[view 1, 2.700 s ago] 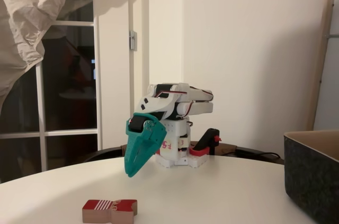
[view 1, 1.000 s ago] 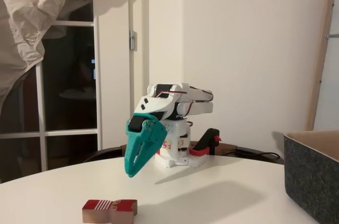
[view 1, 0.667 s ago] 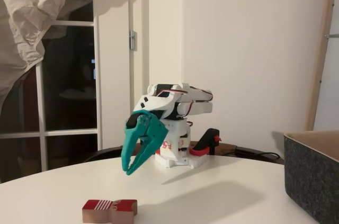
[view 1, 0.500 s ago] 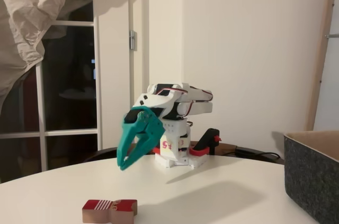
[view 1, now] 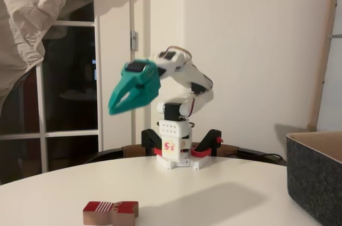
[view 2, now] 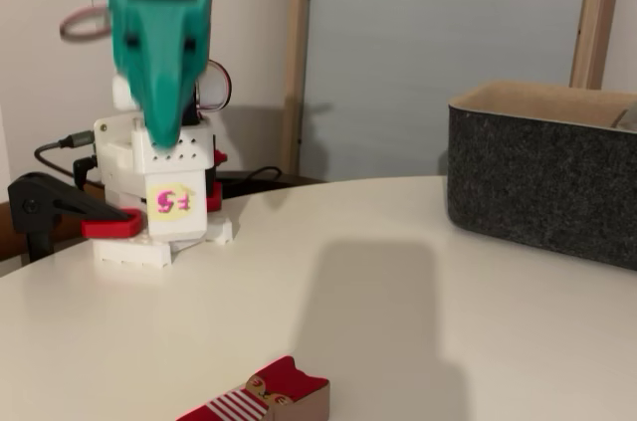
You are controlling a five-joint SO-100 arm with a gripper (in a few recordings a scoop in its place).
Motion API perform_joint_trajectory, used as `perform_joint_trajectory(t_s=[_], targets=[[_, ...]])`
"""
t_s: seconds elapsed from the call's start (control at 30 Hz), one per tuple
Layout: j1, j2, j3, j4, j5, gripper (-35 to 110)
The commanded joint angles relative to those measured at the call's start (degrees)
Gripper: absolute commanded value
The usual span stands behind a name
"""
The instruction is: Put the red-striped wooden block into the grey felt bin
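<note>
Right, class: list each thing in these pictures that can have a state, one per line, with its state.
gripper: raised above the table, jaws shut, holding nothing.
red-striped wooden block: lying flat on the table, untouched, outside the bin.
grey felt bin: upright on the table, open-topped; its inside is hidden from view.
white table: carries the arm's base, the block and the bin.

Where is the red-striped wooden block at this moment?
The red-striped wooden block lies flat on the white table, near the bottom edge in both fixed views, in front of the arm's base and far from the grey felt bin.
</note>
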Motion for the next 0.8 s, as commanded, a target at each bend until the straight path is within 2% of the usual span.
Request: perform_joint_trajectory(t_s=[0.0, 0.1, 0.2, 0.43, 0.6, 0.77], targets=[[-2.8, -6.0, -8.4, -1.0, 8.5, 0], [-7.4, -11.2, -12.7, -1.4, 19.1, 0], [-10.2, -16.3, -15.3, -2.2, 20.6, 0], [-14.6, -29.8, -19.5, -2.1, 11.4, 2], [-15.4, -38.8, -21.3, -1.8, 5.4, 10], [-14.2, -43.9, -25.5, 11.7, 2.1, 14]])
